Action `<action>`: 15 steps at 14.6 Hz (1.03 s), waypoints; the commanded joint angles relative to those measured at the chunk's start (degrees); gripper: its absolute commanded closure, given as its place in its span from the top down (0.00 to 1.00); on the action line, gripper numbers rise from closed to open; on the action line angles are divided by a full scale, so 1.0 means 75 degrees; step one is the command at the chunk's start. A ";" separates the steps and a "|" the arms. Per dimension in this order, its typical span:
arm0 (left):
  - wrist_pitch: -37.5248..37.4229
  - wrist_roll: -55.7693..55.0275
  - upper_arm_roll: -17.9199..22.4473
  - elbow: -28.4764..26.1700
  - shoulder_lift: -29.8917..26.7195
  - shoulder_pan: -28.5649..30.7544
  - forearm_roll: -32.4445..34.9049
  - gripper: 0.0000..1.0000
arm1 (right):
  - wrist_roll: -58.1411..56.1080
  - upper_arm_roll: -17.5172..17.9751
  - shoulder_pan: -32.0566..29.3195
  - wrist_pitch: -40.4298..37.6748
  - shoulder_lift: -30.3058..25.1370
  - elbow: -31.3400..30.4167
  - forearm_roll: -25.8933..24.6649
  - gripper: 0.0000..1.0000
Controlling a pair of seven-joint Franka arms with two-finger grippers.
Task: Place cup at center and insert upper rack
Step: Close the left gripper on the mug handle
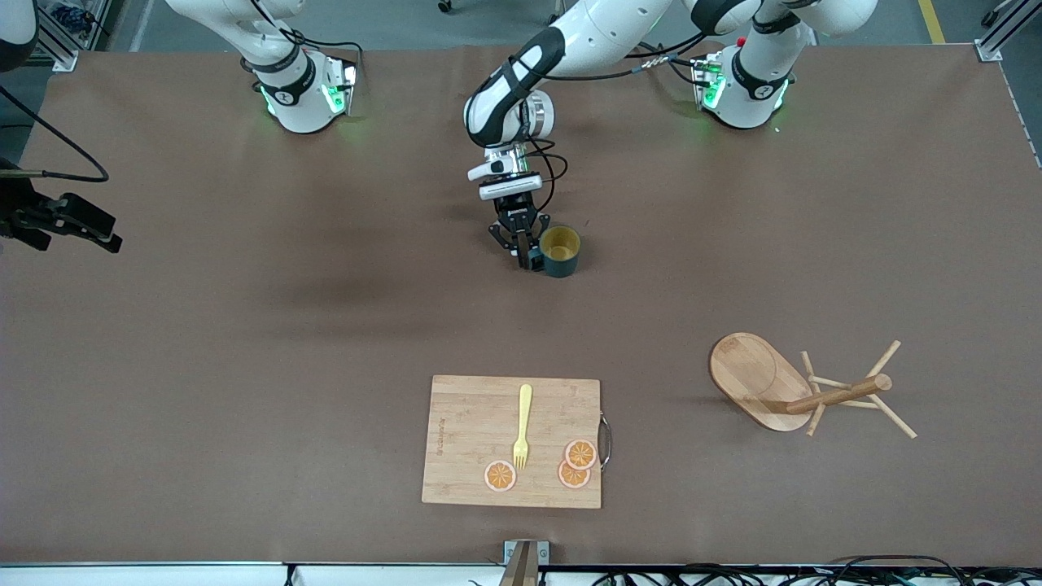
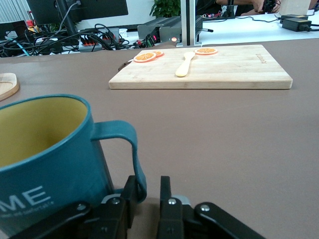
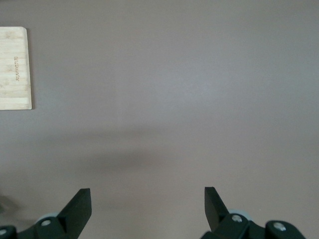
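The brown bench point(image 1: 244, 366) is seen carrying every item. The rectangular bamboo cutting board point(image 1: 472, 439) is laid near the front camera's edge of the bench, with a yellow fork point(image 1: 522, 426) and three orange slices point(image 1: 574, 464) resting on it. The upper rack point(image 1: 802, 391) is found lying on its side toward the left arm's end of the bench, its oval base tipped up on edge, its post stretched along the bench and its thin pegs splayed outward at the post's end.

The cup point(image 1: 560, 251) is stood upright on the bench, farther from the front camera than the cutting board, its yellow inside open to view. The left end effector point(image 1: 527, 259) is lowered just beside the cup, and in the left wrist view its fingers point(image 2: 167, 191) are seen drawn narrow around the cup's handle point(image 2: 124, 144), one finger inside the loop and one outside.

The right end effector point(image 3: 147, 204) is held over bare bench toward the right arm's end, its fingers spread wide with nothing between them; that arm is waiting.
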 commanded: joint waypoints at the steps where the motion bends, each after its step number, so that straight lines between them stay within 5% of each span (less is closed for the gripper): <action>1: 0.0125 0.0066 0.0017 0.0085 -0.0016 0.0037 0.0132 0.09 | -0.0063 0.0051 -0.0042 0.0038 -0.0093 -0.0050 -0.0008 1.00; 4: 0.0230 0.0066 0.0005 0.0096 -0.0063 0.0130 0.0120 0.00 | -0.0063 0.0051 -0.0042 0.0038 -0.0093 -0.0050 0.0003 1.00; 9: 0.0452 0.0520 -0.0053 0.0178 -0.0389 0.0189 -0.0287 0.00 | -0.0063 0.0051 -0.0042 0.0038 -0.0046 0.0009 -0.0008 1.00; 15: 0.0909 0.3649 -0.0089 0.1489 -0.1620 0.0692 -0.4269 0.00 | -0.0063 0.0051 -0.0077 -0.0032 -0.0046 0.0009 -0.0020 1.00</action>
